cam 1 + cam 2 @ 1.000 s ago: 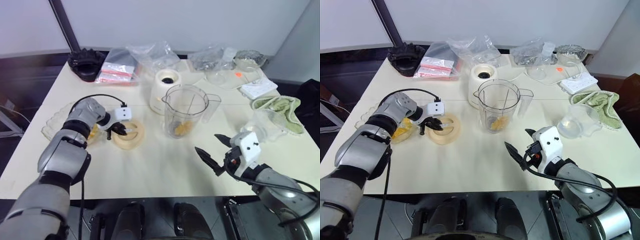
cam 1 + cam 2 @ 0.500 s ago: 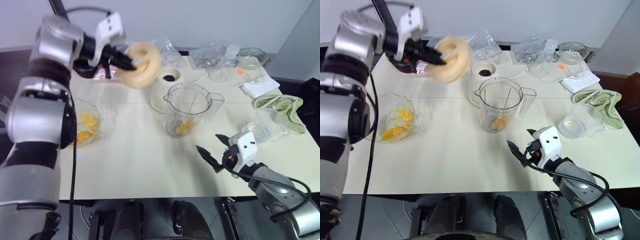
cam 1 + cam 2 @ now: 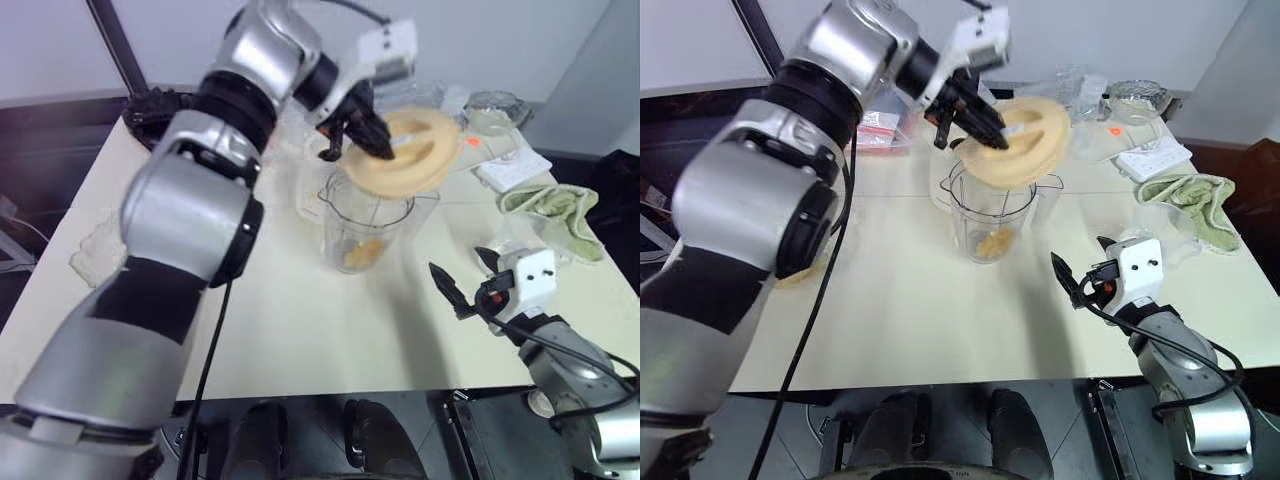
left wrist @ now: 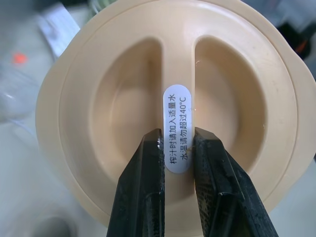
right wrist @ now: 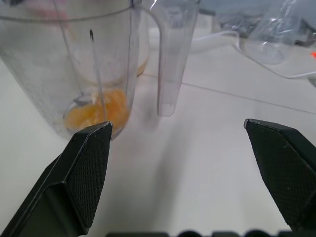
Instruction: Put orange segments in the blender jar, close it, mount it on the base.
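Left wrist view: we see the left gripper (image 4: 177,148) pinching the lid's (image 4: 118,98) centre rib, tilted above the jar (image 3: 988,215). Segments (image 5: 96,111) lie in the jar on the worktop (image 3: 930,310); the base seems hidden behind. Right gripper (image 5: 182,148) jaws spread wide, empty.

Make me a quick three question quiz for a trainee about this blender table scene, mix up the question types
1. True or false: the left gripper is shut on the ridge of the pale orange lid.
2. Where are orange segments visible? A) at the bottom of the blender jar B) on the green cloth C) in the right gripper
3. Fill in: the right gripper's jaws stand ____.

Key: 1 true; 2 A; 3 open.
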`<state>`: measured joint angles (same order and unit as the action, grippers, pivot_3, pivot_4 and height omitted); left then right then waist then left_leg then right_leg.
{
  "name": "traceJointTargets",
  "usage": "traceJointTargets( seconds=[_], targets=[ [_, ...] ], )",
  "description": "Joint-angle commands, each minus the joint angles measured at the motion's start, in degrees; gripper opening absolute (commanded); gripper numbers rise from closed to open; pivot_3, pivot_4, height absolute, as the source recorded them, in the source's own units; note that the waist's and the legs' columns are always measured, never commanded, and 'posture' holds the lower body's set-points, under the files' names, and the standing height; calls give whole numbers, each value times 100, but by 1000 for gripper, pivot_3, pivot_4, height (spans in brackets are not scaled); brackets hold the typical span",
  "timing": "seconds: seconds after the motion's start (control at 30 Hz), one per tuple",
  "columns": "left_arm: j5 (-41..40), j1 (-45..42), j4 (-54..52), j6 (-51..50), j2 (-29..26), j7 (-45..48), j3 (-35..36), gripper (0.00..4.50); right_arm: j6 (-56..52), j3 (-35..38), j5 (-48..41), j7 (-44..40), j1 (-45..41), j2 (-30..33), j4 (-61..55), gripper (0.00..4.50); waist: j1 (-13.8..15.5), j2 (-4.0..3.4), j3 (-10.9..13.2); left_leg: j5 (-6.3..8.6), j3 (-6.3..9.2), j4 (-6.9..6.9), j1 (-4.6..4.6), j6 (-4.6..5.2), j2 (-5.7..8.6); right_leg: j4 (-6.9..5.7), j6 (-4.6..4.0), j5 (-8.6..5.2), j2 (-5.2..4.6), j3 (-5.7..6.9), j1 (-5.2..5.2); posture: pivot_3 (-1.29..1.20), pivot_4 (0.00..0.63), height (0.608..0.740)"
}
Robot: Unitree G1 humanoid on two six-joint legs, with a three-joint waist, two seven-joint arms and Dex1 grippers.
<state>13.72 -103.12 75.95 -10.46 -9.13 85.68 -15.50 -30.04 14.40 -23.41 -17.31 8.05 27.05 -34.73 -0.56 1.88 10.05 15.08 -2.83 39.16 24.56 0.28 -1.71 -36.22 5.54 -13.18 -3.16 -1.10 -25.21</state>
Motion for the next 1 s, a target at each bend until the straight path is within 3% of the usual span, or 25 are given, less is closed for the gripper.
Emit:
traceJointTargets(
  seconds=[0.03,0.3,0.47,0.7,1.0],
  targets=[
    [395,7,2,224,86,-132,-323,245,129,125,61,199,-17,-137,-404,4500,-18,-2,0,0,0,0,-2,0,-3,0,-5,2,4,-2,0,0,150,740],
    [1028,390,104,615,244,-691,-825,245,113,173,73,509,-13,-419,-734,4500,-2,-4,-2,0,-2,1,-4,0,-7,8,-12,6,13,-23,1,0,150,740],
    [1016,516,176,376,354,-624,-790,245,68,163,-5,486,-36,-449,-786,4500,4,-5,-5,0,-3,4,-36,0,-7,11,-15,6,12,-21,38,0,150,740],
    [1285,791,220,649,166,274,-1086,245,357,-90,277,141,-217,-299,-124,4500,-23,-9,-10,1,4,3,-105,-2,-12,18,-24,8,0,-24,96,0,150,740],
    [1331,733,300,218,282,-869,-979,245,1066,-534,760,2,-709,-489,964,4500,-24,-21,-39,1,4,2,-113,-1,-10,18,-20,6,0,-25,103,0,150,740]
  ],
)
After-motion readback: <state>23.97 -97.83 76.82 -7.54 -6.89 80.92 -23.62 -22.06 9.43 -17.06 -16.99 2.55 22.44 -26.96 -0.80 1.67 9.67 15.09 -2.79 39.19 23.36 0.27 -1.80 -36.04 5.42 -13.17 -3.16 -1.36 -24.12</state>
